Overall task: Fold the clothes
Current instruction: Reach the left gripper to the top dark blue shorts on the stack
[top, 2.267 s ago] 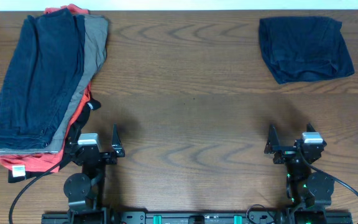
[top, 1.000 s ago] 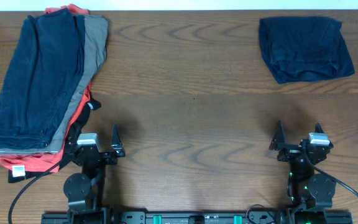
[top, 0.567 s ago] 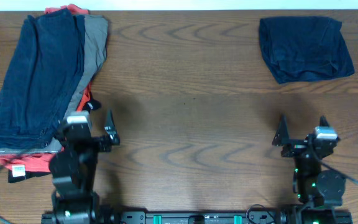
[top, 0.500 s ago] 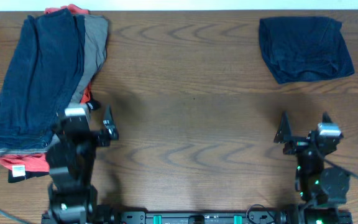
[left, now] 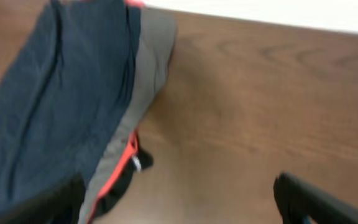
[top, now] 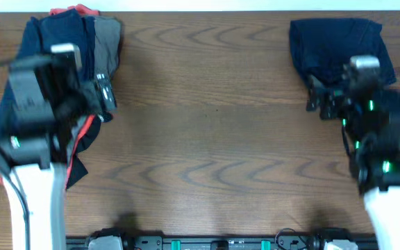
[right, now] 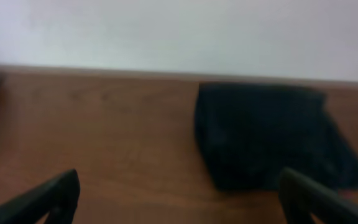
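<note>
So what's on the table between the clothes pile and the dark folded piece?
Nothing. The overhead view shows only bare table between the pile and the dark folded piece.

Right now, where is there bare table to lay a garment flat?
The table is bare wood across its middle, between the stacked clothes at left and the folded navy garment at far right. Crowded there: left gripper over the stack, right gripper by the garment.

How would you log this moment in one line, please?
left end effector open, empty, by stacked navy, grey, red-orange fabric garments | right end effector open, empty, facing folded dark-navy garment
</note>
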